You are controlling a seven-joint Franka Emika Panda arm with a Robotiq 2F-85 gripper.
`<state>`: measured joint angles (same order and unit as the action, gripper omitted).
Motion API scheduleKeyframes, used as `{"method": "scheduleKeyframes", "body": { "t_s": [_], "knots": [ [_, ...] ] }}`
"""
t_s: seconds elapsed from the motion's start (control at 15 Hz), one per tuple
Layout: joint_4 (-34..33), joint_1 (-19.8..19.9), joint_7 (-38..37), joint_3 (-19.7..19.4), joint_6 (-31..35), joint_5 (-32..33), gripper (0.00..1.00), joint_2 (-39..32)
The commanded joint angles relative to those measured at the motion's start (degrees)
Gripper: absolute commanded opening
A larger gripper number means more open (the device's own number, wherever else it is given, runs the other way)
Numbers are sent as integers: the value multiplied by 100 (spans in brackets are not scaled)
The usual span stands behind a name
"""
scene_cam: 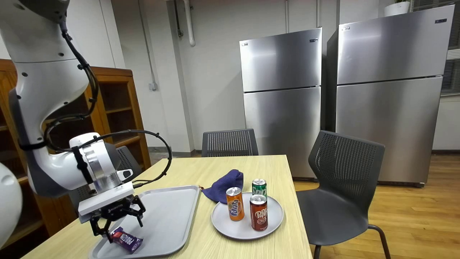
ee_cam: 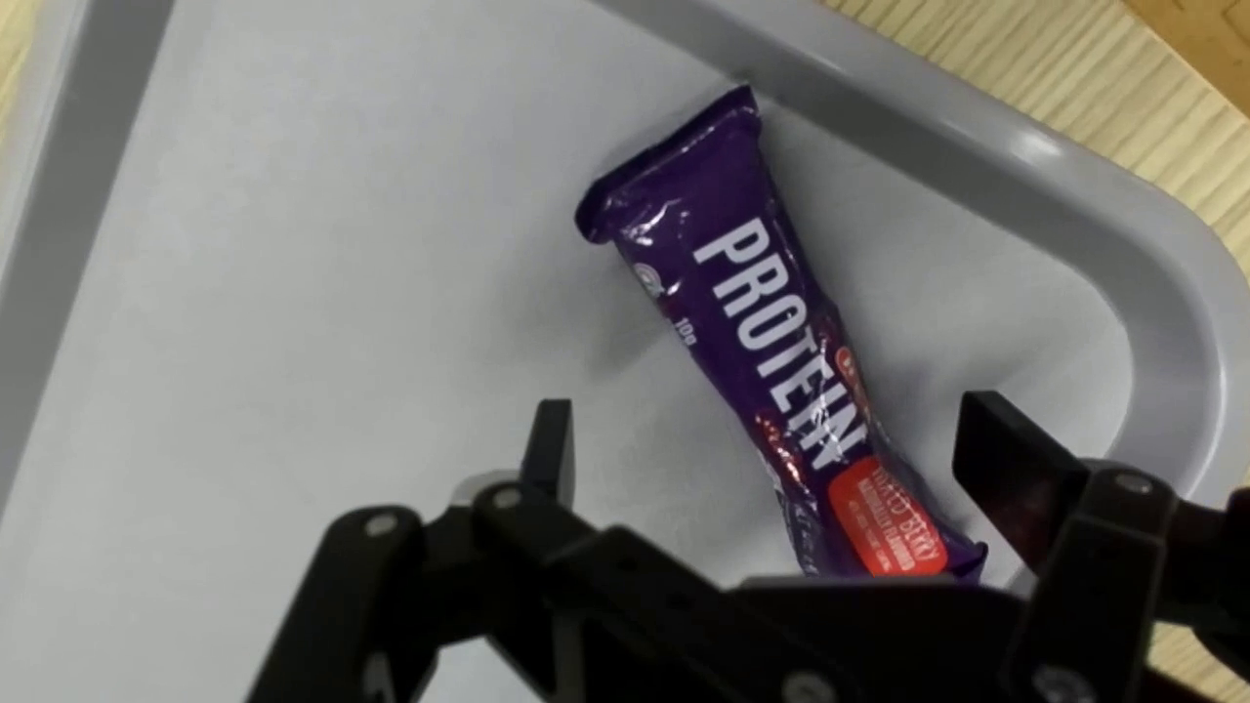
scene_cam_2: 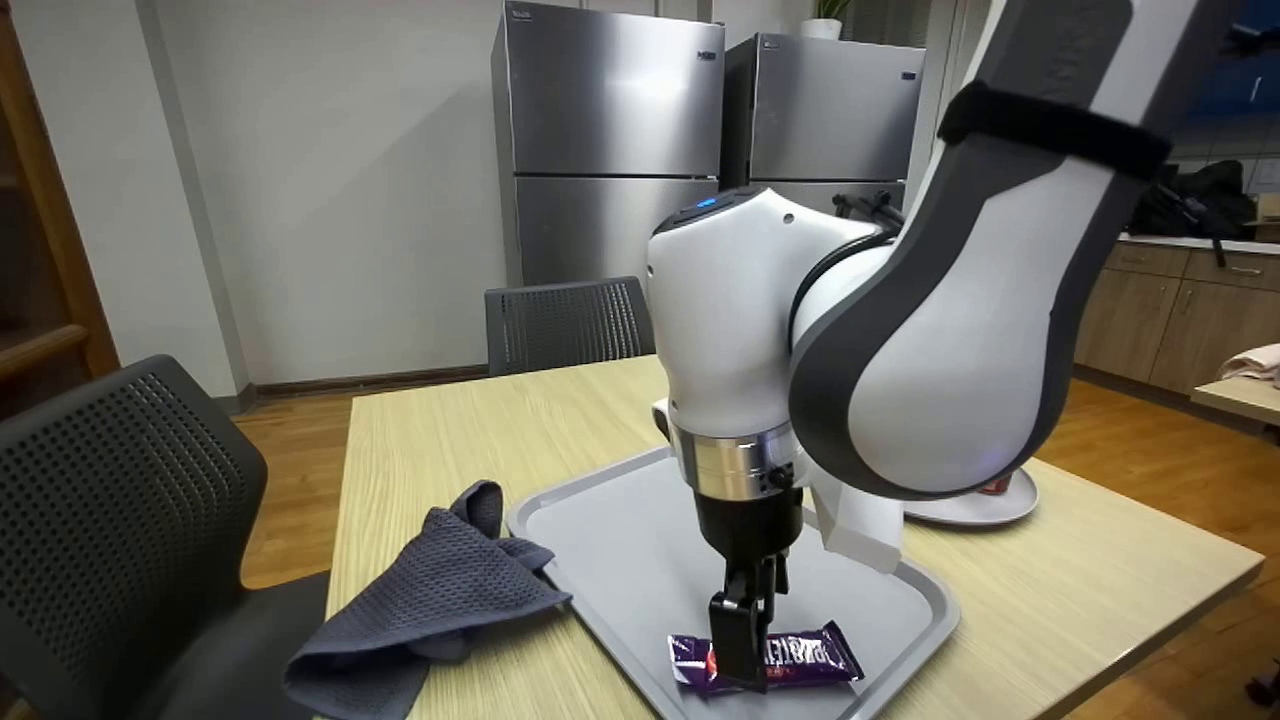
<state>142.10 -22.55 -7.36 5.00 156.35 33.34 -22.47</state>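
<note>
The jaws stood spread wide, their fingertips [ee_cam: 552,444] on either side of a purple protein bar [ee_cam: 771,332] lying flat on a grey tray [ee_cam: 293,342]. I saw a gap along both sides of the wrapper, the narrower one toward the tray's corner; whether the tips met the tray floor, I couldn't tell.

The raised rim curved close by the fingertip at that corner, so room there was tight. On the opposite side the tray floor ran wide, away from the jaws. Ahead of them in the wrist view, the bar's far end lay right beside the rim; past that came a strip of pale wooden surface [ee_cam: 1064,68], then its edge.

Farther out, to the right of the jaws in an exterior view, a crumpled dark blue cloth [scene_cam: 224,189] sat near the tray, and a round plate [scene_cam: 235,229] carried three upright cans: an orange Fanta [scene_cam: 235,204], a dark red Dr Pepper [scene_cam: 259,213] and a green Sprite [scene_cam: 259,187]. Across the surface from the jaws stood a grey chair [scene_cam: 341,172], and a wooden cabinet [scene_cam: 120,108] rose behind the arm [scene_cam: 50,79]. Two steel refrigerators [scene_cam: 282,118] towered at the back, beyond the chair.
</note>
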Motion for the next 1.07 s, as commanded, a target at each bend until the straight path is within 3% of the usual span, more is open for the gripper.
{"method": "scheduleKeyframes", "body": {
  "t_s": [0.0, 0.2, 0.27, 0.4, 0.8, 1.0],
  "knots": [
    [60, 5, 129, -74, 189, 179, 100, -37],
    [68, -27, 98, -125, 247, 250, 100, -50],
    [76, -39, 72, -149, 269, 289, 75, -38],
    [79, -38, 62, -165, 296, 348, 68, -28],
    [84, -14, 76, -156, 312, 350, 18, -50],
    [76, 18, 103, -107, 241, 252, 2, -35]
  ]
}}
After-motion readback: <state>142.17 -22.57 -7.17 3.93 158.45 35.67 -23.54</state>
